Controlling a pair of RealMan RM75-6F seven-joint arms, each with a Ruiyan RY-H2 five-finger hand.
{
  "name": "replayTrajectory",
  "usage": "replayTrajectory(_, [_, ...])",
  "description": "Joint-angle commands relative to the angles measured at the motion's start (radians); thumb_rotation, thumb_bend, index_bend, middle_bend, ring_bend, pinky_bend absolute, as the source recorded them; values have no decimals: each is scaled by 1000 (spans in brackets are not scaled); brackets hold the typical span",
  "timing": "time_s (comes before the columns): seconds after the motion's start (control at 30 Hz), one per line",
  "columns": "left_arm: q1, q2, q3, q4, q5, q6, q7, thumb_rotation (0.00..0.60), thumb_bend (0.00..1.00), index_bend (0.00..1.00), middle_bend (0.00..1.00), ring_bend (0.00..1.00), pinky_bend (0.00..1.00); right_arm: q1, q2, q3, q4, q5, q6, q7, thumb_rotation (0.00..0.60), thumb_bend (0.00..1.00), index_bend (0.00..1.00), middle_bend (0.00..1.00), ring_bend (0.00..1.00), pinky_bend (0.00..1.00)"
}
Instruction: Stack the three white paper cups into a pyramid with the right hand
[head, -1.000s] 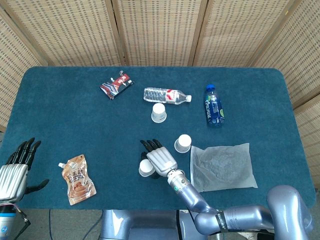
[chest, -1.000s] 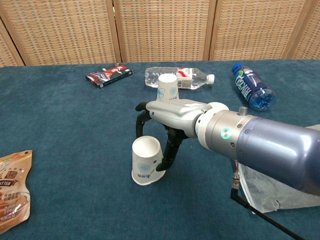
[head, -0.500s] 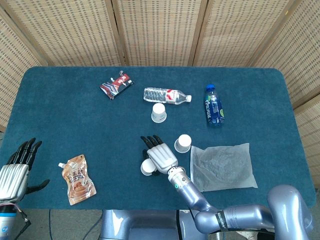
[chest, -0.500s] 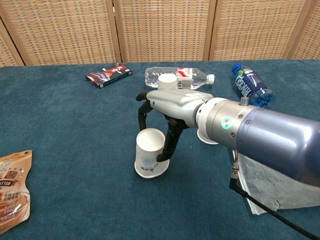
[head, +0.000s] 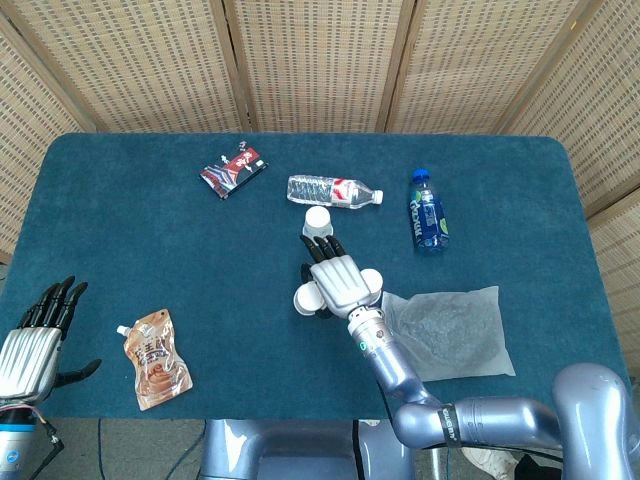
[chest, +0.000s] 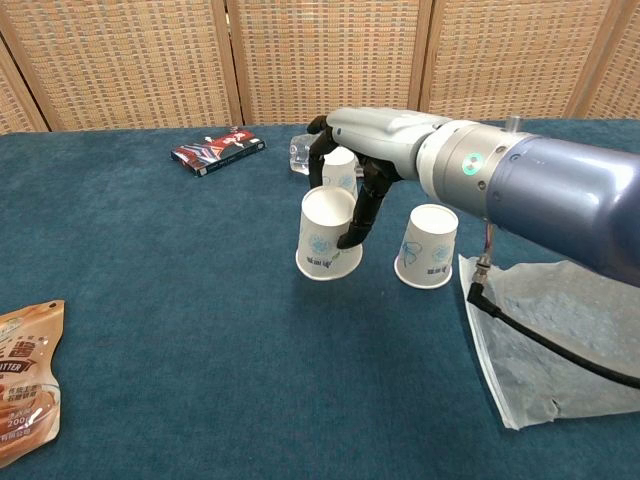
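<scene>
Two of the three white paper cups stand mouth down on the blue table; one is held above it. My right hand (head: 340, 280) (chest: 372, 140) grips one cup (head: 305, 298) (chest: 328, 234) from above and behind, dark fingers (chest: 358, 215) wrapped around its side. That cup tilts slightly; its rim is clear of the cloth. A second cup (head: 373, 283) (chest: 428, 246) stands just right of it, a small gap between them. The third cup (head: 318, 220) (chest: 341, 168) sits farther back, partly hidden by my hand in the chest view. My left hand (head: 35, 335) hangs open at the table's near left corner.
A clear plastic bag (head: 445, 335) (chest: 560, 340) lies to the right of the cups. A clear water bottle (head: 333, 191) and a blue bottle (head: 427, 212) lie behind. A red packet (head: 233, 170) (chest: 217, 150) is at the back left, a snack pouch (head: 155, 360) (chest: 25, 375) near left.
My right hand has carried the gripped cup away from the near edge, back and to the right, until it is beside the second cup. The left hand has stayed put.
</scene>
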Motion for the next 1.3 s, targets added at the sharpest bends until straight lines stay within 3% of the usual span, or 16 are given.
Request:
replayTrajectory(0.03, [2,1,0,-1,2,4,1,600,126,27,0,0,161,12,-12,10,43,19,-20,15,600,180,498,0,0,87])
replayTrajectory(0.47, [-1,0,-1,-1,-10,0,11,600,127,27,0,0,161,33,-37,17,204,69,-102,71,600,181,497,0,0,87])
replayTrajectory(0.83, [-7,1,8,-6,-12,-18,13,600,126,27,0,0,161,35,-27,-3,222,86,-125,79,600,180,489,0,0,84])
replayTrajectory(1.1, [-6,5,9,-8,-8,-13,8,600,127,27,0,0,161,36,-18,-16,206,107,-125,68,600,178,312,0,0,57])
replayTrajectory(1.3, [-6,6,10,-8,-5,-12,4,600,127,27,0,0,161,37,-5,-26,176,124,-112,46,600,177,283,0,0,47])
